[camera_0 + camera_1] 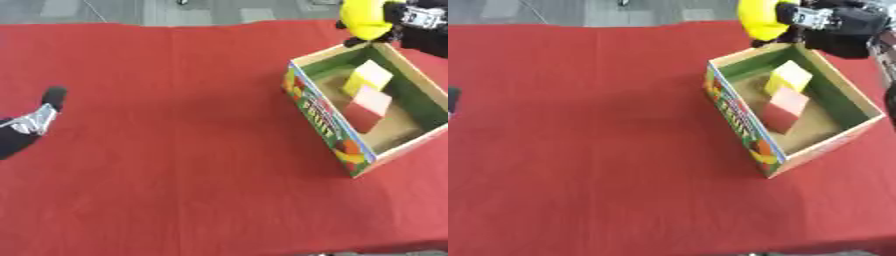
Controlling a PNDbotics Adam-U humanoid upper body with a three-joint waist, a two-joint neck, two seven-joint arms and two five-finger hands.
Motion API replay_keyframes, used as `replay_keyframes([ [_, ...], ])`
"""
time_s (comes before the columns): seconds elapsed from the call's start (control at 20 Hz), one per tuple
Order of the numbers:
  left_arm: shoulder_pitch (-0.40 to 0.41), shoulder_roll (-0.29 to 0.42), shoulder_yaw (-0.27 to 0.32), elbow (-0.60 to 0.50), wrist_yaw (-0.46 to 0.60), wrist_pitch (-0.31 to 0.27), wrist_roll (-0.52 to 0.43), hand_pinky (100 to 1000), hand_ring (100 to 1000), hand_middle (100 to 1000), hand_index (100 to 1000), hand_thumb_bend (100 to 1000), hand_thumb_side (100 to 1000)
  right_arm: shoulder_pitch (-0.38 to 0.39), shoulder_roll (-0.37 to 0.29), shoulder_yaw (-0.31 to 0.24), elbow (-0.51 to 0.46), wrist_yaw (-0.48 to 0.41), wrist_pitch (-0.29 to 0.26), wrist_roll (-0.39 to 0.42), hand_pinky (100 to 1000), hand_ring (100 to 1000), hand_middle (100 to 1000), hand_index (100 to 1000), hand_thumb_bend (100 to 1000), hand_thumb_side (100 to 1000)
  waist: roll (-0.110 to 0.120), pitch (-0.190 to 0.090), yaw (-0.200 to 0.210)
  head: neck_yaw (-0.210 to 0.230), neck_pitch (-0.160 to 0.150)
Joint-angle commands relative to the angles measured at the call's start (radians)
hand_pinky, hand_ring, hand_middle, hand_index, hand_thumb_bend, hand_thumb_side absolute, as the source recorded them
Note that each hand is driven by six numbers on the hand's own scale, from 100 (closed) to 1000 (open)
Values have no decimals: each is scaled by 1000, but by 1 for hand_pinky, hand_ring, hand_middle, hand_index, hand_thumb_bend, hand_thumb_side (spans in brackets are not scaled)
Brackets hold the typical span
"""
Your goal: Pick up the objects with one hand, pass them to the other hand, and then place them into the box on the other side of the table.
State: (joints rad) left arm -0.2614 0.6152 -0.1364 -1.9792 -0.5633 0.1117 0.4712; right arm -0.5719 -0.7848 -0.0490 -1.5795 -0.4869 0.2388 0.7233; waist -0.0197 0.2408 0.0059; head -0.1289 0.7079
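Fingers (798, 17) of the right hand (842, 27) wrap a yellow object (761, 20) above the box (737, 115) far rim, w/ yellow block (789, 76) & pink block (787, 106) inside, left hand (35, 120) relaxed at counter (175, 125) left edge.

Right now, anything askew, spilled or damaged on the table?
Nothing damaged or spilled. The box sits at an angle to the table edge, with a yellow block and a pink block inside. The right hand holds a yellow object above the box's far corner. The left hand idles at the left edge.
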Motion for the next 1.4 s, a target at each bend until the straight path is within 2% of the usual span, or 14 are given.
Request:
replay_keyframes([
  [0.05, -1, 14, 35, -21, 31, 5, 31, 731, 633, 649, 845, 492, 457, 29, -83, -59, 35, 48, -79, -66, 853, 947, 510, 573, 100, 203, 0, -19, -3, -18, -24],
  [0.15, 1, 11, 40, -21, 38, 6, 38, 731, 633, 648, 844, 487, 456, 63, -99, -72, 57, 104, -145, -107, 849, 942, 510, 570, 100, 142, 1, -19, -5, -19, -31],
  [0.3, 1, 7, 41, -21, 41, 8, 40, 732, 633, 648, 842, 484, 456, 96, -111, -67, 94, 188, -229, -137, 845, 937, 511, 569, 100, 100, 3, -20, -5, -24, -41],
  [0.5, 1, 5, 44, -21, 41, 8, 43, 732, 632, 648, 843, 484, 457, 108, -118, -56, 143, 270, -313, -153, 844, 939, 523, 586, 100, 100, 4, -20, -3, -35, -46],
  [0.6, 1, 3, 45, -21, 42, 8, 45, 732, 632, 648, 844, 483, 459, 106, -121, -51, 163, 298, -351, -159, 851, 957, 561, 634, 100, 100, 4, -20, -2, -37, -47],
  [0.7, 1, 2, 45, -21, 44, 8, 46, 732, 632, 648, 844, 481, 462, 106, -122, -47, 179, 318, -385, -159, 866, 1000, 657, 724, 100, 100, 4, -20, -1, -36, -48],
  [0.75, 1, 1, 44, -21, 45, 9, 46, 732, 632, 648, 845, 480, 463, 106, -122, -46, 185, 329, -400, -159, 882, 1000, 750, 799, 100, 120, 3, -20, 0, -35, -48],
  [0.85, 1, 0, 44, -21, 45, 9, 46, 732, 633, 648, 845, 480, 463, 108, -121, -47, 193, 356, -433, -151, 915, 1000, 871, 916, 100, 205, 2, -19, 0, -33, -48],
  [1.0, 2, -1, 45, -21, 45, 9, 48, 732, 633, 649, 846, 481, 461, 113, -121, -51, 205, 398, -478, -138, 954, 1000, 956, 982, 100, 248, 1, -19, 1, -27, -47],
  [1.2, 1, -2, 46, -21, 44, 9, 50, 732, 634, 650, 848, 483, 460, 114, -116, -57, 225, 433, -509, -144, 984, 1000, 1000, 1000, 100, 315, 2, -18, 2, -23, -43],
  [1.4, -1, -3, 46, -21, 44, 10, 51, 730, 634, 650, 848, 482, 460, 117, -111, -64, 231, 437, -522, -158, 989, 1000, 1000, 1000, 100, 323, 4, -18, -1, -19, -39],
])
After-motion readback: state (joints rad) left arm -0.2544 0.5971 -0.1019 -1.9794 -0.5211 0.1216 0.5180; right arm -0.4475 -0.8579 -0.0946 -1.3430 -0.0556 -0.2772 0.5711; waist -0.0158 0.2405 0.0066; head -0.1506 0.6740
